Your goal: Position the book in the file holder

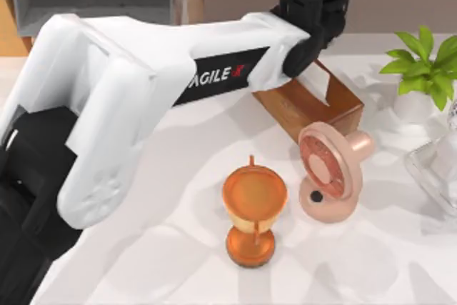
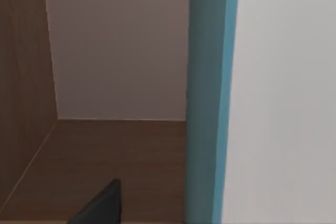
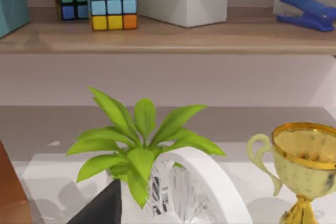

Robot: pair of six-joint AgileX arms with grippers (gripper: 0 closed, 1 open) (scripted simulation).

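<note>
Left claw [image 1: 314, 12] reaching over the tabletop's [image 1: 178, 198] far edge — book [image 2: 207, 98] standing upright just beside it, spine vertical; claw's grip impossible to tell.

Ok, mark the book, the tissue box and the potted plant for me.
book [image 2: 210, 98], left wrist view: on its light blue cover edge.
tissue box [image 1: 300, 108], top view: on its brown wooden side wall.
potted plant [image 3: 142, 145], right wrist view: on its green leaves.
</note>
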